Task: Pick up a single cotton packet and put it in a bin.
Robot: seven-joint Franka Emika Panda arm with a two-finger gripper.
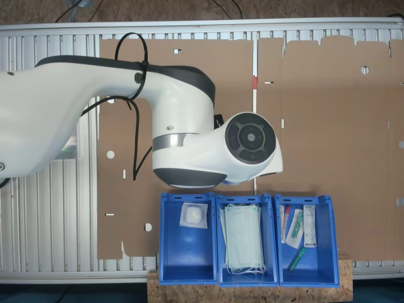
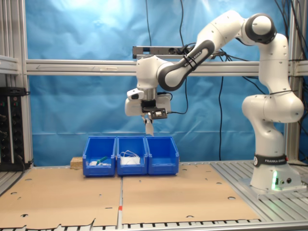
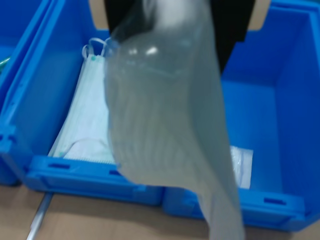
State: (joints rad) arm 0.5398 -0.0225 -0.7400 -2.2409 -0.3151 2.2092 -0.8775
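Observation:
My gripper (image 2: 148,118) is shut on the cotton packet (image 2: 149,127), which hangs limp from the fingers well above the row of bins. In the wrist view the cotton packet (image 3: 165,120) looks pale, greyish and blurred, dangling in front of the dark fingers (image 3: 231,30). It hangs over the wall between the mask bin and the bin (image 3: 280,100). That blue open-top bin (image 1: 188,252) is at the first exterior view's left end of the row and the second exterior view's right end (image 2: 162,156). The arm covers the gripper in the first exterior view.
An unprinted square packet with a fluffy pad (image 1: 192,214) lies in the same bin. The middle bin (image 1: 247,278) holds pale green masks (image 1: 243,238). The third bin (image 1: 307,274) holds tubes and long packets. Cardboard sheets (image 2: 67,192) cover the table.

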